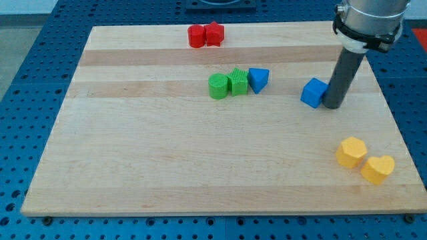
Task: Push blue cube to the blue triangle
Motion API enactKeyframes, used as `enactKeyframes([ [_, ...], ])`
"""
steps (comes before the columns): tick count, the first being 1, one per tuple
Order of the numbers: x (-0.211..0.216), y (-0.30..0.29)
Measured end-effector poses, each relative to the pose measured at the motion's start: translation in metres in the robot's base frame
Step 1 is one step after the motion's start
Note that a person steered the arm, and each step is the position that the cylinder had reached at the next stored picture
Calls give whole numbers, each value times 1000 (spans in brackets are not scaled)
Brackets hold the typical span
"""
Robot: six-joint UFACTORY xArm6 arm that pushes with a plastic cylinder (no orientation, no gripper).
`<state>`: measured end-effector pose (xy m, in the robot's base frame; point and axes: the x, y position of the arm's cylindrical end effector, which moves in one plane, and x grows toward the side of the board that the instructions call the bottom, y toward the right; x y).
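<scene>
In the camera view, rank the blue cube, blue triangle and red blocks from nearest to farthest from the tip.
From my tip:
1. blue cube, touching, on its left.
2. blue triangle, further left, beside the green blocks.
3. red blocks, at the view's top.

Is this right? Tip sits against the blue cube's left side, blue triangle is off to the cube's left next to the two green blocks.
Not quite. In the camera view my tip sits against the right side of the blue cube, not its left. The rest holds: the blue triangle lies to the cube's left, next to the two green blocks.
</scene>
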<state>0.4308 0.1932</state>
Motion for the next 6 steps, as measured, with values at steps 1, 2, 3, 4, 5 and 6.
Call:
enactKeyframes([
  [1,-8,-7],
  [2,-17,-14],
  [3,-25,-21],
  [4,-34,-24],
  [5,-40,-25],
  [6,-41,-25],
])
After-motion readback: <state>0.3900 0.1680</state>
